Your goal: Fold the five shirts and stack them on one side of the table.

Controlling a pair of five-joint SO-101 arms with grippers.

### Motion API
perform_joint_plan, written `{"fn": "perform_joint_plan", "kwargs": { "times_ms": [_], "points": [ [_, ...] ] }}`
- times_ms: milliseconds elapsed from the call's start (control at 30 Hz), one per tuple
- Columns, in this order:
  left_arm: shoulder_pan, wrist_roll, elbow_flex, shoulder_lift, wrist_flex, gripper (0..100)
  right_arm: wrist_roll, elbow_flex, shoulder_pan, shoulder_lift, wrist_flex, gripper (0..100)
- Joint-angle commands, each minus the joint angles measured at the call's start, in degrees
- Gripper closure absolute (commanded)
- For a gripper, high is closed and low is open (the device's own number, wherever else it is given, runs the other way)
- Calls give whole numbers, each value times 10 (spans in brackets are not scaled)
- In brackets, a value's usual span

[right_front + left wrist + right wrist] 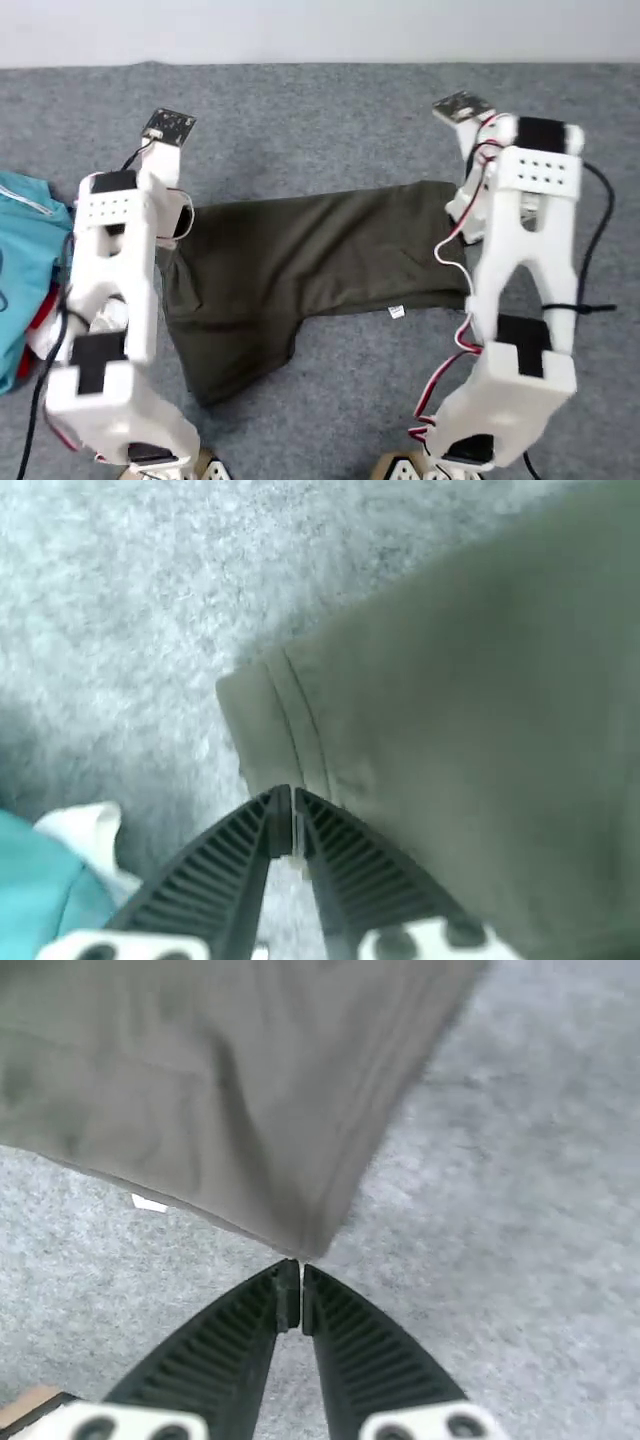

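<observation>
An olive-green shirt (300, 260) lies spread on the grey table between the two arms. My left gripper (178, 222) is at the shirt's left edge. In the left wrist view its tips (292, 815) are shut together on the hemmed corner of the olive shirt (450, 710). My right gripper (462, 208) is at the shirt's right edge. In the right wrist view it (300, 1275) is shut, and a corner of the shirt (220, 1090) runs to a point right at its tips. A small white tag (396, 312) sticks out at the shirt's near edge.
A heap of other shirts, teal (25, 240) on top with red and white beneath, sits at the table's left edge; the teal cloth (40, 900) is close beside my left gripper. Bare grey table (330, 110) lies behind the shirt and in front of it.
</observation>
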Motion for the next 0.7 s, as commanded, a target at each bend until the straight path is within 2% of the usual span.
{"fn": "perform_joint_plan", "kwargs": {
  "times_ms": [0,433,667],
  "points": [
    [4,5,-72,62,9,992,-7,-12,18,-67,23,989],
    [3,3,-356,275,84,993,-6,27,48,-160,24,989],
    [4,2,-491,301,215,994,-6,123,48,-209,23,989]
  ]
}}
